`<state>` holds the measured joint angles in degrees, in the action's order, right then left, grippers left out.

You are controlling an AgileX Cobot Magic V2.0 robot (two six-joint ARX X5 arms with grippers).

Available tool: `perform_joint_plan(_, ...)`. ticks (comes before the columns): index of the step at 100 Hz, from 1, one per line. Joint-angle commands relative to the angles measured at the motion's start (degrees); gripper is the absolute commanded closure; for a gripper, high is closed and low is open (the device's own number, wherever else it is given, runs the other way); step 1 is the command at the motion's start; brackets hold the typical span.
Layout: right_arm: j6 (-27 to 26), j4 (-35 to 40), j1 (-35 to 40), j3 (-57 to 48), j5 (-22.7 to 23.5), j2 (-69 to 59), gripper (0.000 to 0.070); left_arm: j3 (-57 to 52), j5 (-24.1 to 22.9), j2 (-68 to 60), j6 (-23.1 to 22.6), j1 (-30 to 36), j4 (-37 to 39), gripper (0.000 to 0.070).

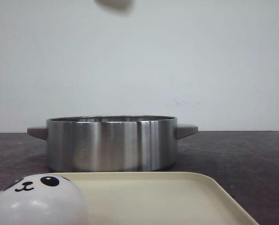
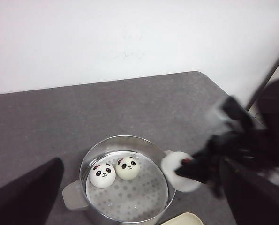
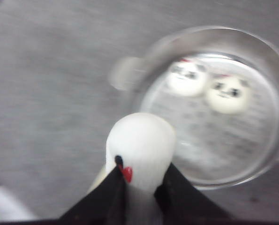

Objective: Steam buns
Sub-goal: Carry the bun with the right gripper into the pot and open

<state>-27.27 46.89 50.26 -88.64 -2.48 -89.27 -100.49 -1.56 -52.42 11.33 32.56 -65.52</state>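
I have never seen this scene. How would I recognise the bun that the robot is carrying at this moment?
Find the steel pot on the dark table; two buns already lie side by side inside it. Beside the pot's rim, in the air, the right gripper is closed on a third white bun. It is the only bun lifted and pinched between black fingers; another sits on the cream tray.

A plain, pale wall (image 1: 139, 61) fills everything behind the counter (image 1: 242, 159), evenly lit and bare apart from a few faint scuff marks to the right of its middle. The counter is dark grey and matt, with a slightly mottled surface, and it meets the wall in a straight line. In the left wrist view the counter's far corner (image 2: 198, 75) shows, and beyond that corner the wall carries on, just as pale.
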Motion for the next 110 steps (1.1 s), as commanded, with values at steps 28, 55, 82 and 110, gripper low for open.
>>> perform_joint_plan(28, 4.37, -2.38, -6.51, -0.96, 6.34, -15.47, 0.0696, -1.2, -0.2, -0.37, -0.28, 0.42, -1.38, 0.0022)
perform_joint_plan(55, 4.15, -5.33, -7.58, -0.96, 8.22, -22.64, 0.0695, -1.2, -0.2, -0.37, -0.31, 0.42, -2.58, 0.0022)
perform_joint_plan(82, 2.23, -3.82, -9.16, -0.96, 8.48, -24.61, 0.0496, -1.2, -0.2, -0.37, -0.31, 0.42, -3.1, 0.0022)
perform_joint_plan(110, 2.21, -4.24, -9.2, -1.07, 8.44, -24.59, 0.0186, -1.2, -0.2, -0.37, -0.35, 0.42, -4.13, 0.0022)
